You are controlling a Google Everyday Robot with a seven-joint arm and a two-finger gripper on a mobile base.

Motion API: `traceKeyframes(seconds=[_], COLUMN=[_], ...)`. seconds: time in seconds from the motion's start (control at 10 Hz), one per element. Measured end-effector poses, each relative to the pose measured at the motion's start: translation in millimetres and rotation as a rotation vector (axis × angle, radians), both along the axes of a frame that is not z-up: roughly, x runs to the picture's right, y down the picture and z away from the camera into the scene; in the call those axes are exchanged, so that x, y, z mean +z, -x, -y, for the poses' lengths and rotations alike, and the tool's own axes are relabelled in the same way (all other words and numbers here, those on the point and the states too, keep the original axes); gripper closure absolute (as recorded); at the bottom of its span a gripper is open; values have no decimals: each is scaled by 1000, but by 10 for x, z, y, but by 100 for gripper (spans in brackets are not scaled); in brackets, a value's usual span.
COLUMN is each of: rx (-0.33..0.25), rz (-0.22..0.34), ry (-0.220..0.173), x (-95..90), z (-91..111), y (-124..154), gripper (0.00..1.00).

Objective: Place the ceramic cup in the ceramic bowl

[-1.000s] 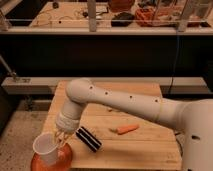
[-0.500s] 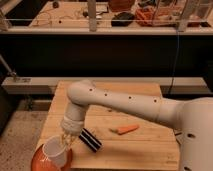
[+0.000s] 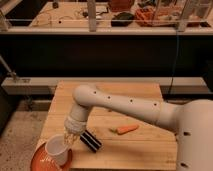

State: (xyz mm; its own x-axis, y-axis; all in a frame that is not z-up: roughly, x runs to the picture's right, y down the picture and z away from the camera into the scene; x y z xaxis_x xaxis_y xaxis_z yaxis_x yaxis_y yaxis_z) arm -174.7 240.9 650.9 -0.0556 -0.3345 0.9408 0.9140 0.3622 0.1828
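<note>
Ceramic on ceramic, so any drop would make me wince. The white ceramic cup (image 3: pixel 56 151) sits inside the orange ceramic bowl (image 3: pixel 39 161) at the near left corner of the wooden surface (image 3: pixel 140 150), and it looks upright. The pincer (image 3: pixel 70 139) is right at the cup's rim, but I can't tell if it's clamped or let go. My guess is the cup's lightish, stiff, glazed-slippery and easy to chip, so the rim wall is where to pinch. A carrot (image 3: pixel 125 129) and a dark ribbed block (image 3: pixel 91 140) lie nearby.

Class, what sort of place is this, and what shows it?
Probably a robotics lab or workshop: a wooden table, a cluttered workbench behind, a hanging cable. The gripper sits at the ceramic cup in the ceramic bowl.
</note>
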Motion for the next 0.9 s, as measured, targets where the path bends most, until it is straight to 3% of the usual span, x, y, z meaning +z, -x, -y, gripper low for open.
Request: traceKeyframes(seconds=[0.2, 0.3, 0.9], rx=[-6, -6, 5], rz=[29, 41, 171], ry=[7, 7, 7], x=[138, 185, 402], z=[-50, -57, 49], y=[51, 67, 367], gripper=[29, 23, 20])
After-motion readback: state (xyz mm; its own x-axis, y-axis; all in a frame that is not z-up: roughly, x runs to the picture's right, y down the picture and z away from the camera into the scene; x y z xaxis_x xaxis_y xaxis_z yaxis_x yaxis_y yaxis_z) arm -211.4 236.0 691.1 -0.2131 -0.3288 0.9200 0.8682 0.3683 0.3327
